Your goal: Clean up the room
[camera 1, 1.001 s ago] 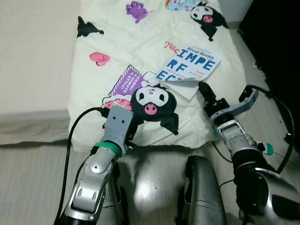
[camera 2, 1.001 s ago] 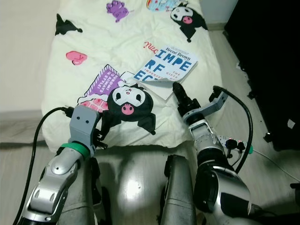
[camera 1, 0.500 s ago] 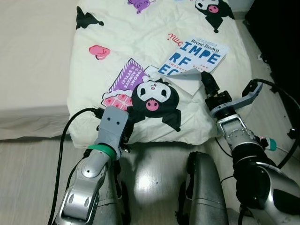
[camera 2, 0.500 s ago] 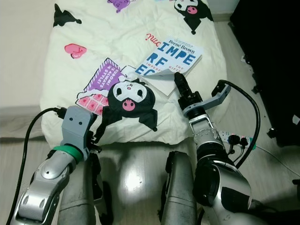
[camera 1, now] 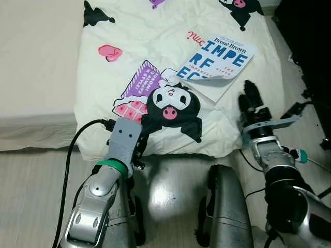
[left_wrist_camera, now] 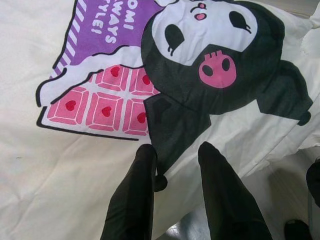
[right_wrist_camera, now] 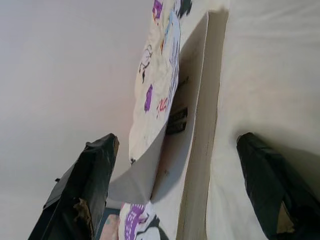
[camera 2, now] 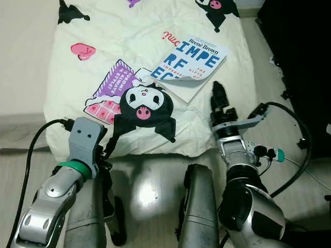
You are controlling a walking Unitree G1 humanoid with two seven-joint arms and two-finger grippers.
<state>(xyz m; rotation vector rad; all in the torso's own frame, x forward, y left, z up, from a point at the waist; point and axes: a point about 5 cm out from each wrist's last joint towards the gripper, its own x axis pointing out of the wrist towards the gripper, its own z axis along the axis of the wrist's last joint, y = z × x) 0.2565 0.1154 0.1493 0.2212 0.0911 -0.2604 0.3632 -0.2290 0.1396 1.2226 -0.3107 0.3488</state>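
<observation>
1 white-and-blue paperback book [camera 1: 220, 64] lies on the cartoon-print cream bedspread [camera 1: 129, 46]; the right gripper [camera 1: 252, 99], fingers spread, lines up beside it. Next: close on its open page edge. Left gripper [left_wrist_camera: 175, 165] hovers, slightly parted.

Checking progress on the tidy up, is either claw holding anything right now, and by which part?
Nothing is held. The right claw is open, its fingers either side of the book edge without touching. The left claw hovers open over the blanket.

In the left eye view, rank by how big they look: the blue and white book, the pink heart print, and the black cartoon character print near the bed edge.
1. Black cartoon character print and blue and white book: look about alike, so unranked.
2. Pink heart print: clearly smallest.
</observation>
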